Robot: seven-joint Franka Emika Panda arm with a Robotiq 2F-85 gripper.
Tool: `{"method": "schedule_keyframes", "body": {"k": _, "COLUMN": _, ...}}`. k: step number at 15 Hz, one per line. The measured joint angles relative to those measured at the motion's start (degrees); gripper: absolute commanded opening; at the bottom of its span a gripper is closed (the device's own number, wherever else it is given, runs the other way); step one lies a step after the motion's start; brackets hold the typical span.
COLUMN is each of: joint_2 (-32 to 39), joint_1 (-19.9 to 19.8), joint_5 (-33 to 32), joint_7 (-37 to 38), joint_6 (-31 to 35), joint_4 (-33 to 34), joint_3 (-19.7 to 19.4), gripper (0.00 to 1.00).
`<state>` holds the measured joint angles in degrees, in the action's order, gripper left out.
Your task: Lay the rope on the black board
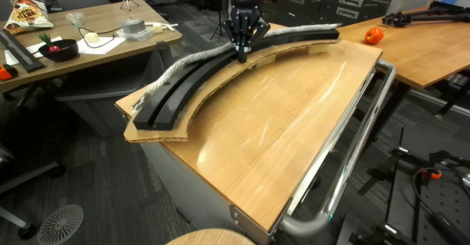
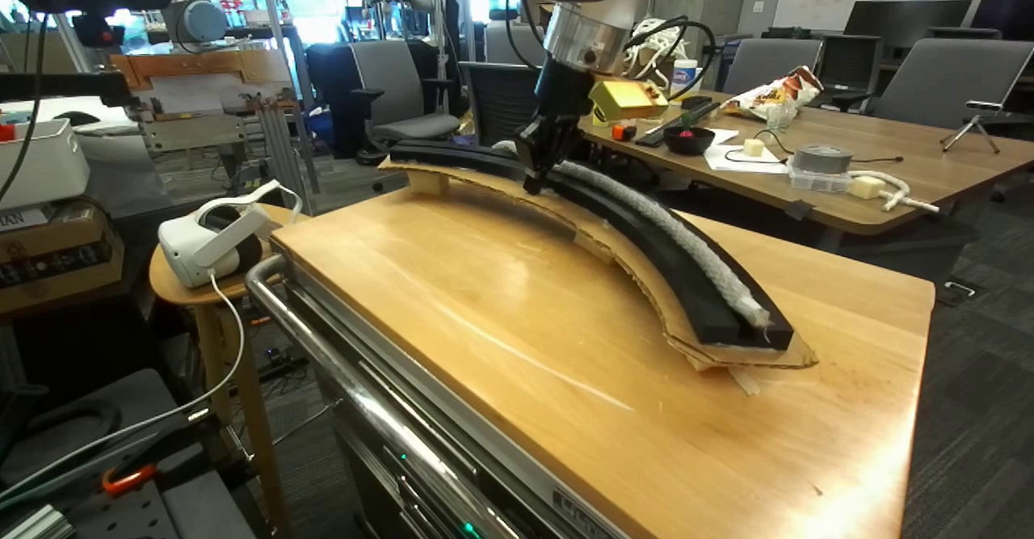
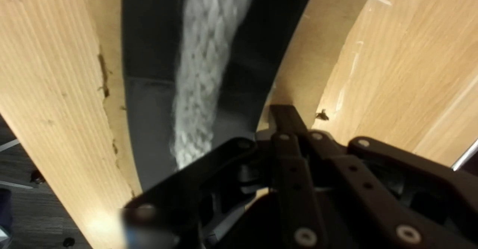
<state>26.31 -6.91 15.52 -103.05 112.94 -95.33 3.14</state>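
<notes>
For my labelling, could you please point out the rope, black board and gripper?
Rope (image 3: 201, 68): in the wrist view, visible middle.
Black board (image 1: 192, 83): in an exterior view, inner ridge.
Gripper (image 1: 242, 57): in an exterior view, between fingertips.

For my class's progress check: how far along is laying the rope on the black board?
Partly done: in an exterior view, one stretch of rope lies along the top of the black board. In hand: nothing; the end effector is closed by the board's inner edge, without the rope. Remaining: the opposite stretch, whose tip appears to sit past the board's outer edge.
</notes>
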Motion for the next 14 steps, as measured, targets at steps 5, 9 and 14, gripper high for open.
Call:
{"method": "schedule_keyframes", "body": {"k": 5, "joint_2": -0.75, "joint_1": -0.53, "joint_5": 0.84, "joint_7": 0.00, "joint_6": 0.21, "joint_4": -0.97, "joint_3": 0.00, "gripper": 0.41}}
{"method": "schedule_keyframes", "body": {"k": 9, "joint_2": -3.04, "joint_1": -1.00, "joint_5": 0.34, "joint_7": -0.38, "joint_6": 1.59, "joint_4": -1.72, "joint_3": -0.20, "gripper": 0.70}}
{"method": "schedule_keyframes", "body": {"k": 14, "joint_2": -11.64, "joint_1": -0.87, "joint_5": -3.13, "joint_7": -0.50, "joint_6": 5.62, "joint_4": -2.54, "joint_3": -0.66, "gripper": 1.00}}
